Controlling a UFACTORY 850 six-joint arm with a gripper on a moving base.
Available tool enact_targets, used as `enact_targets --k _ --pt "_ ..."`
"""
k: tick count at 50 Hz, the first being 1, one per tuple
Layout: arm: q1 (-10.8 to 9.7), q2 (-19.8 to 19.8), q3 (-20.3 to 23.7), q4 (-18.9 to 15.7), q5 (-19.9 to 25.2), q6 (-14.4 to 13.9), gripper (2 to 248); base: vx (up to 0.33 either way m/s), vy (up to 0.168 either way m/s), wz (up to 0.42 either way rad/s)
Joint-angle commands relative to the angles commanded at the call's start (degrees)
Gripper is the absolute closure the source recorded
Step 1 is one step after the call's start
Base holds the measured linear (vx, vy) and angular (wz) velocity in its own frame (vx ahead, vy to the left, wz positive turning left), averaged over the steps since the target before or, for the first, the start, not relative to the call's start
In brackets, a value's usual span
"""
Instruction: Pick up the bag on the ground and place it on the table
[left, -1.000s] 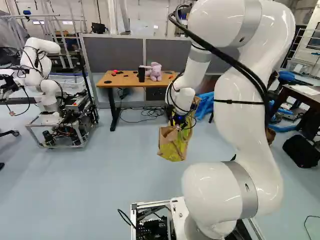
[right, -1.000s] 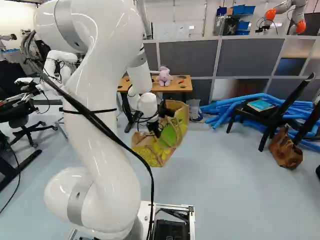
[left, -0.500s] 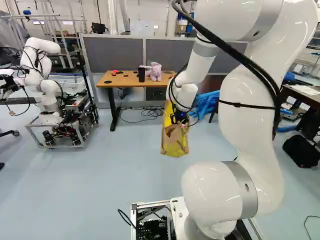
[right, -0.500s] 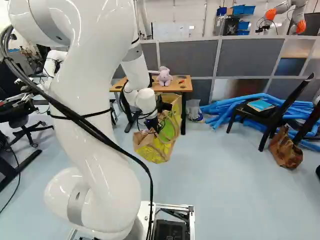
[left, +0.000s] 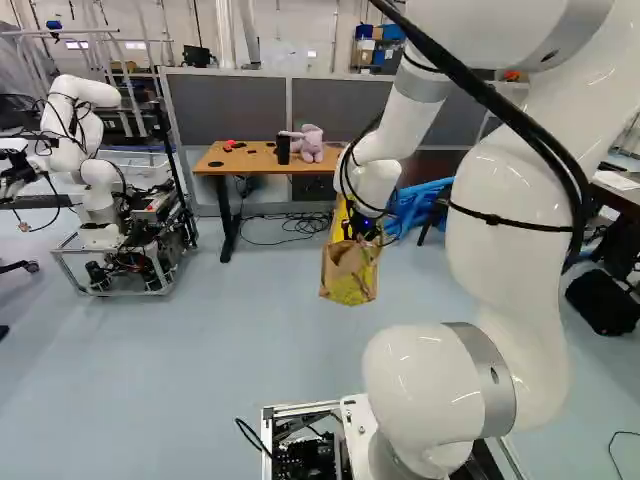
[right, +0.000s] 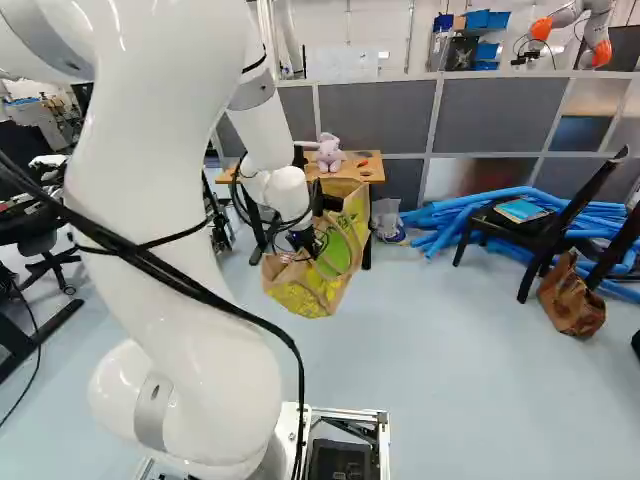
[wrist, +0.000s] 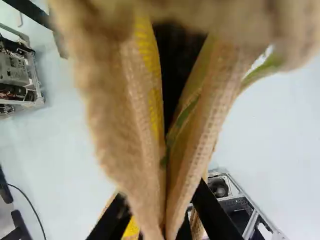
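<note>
Evidently, the gripper (wrist: 161, 210) has its jaws clamped on the bag (right: 308, 292), which hangs (probably for lifting onto the far table (left: 235, 162)).

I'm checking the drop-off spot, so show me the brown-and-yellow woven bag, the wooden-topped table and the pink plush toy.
Brown-and-yellow woven bag (right: 318, 298): right base view, lower side.
Wooden-topped table (left: 256, 162): left base view, bare tabletop.
Pink plush toy (left: 312, 152): left base view, body.

White arm (left: 505, 215) raised, bent; claw (right: 304, 242) pointing downward, clamped.
</note>
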Motion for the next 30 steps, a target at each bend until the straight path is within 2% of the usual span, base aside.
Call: enact_targets --k 30 --pt "0.2 3.8 -1.6 -1.5 -4.6 0.0 228 0.0 0.0 0.0"
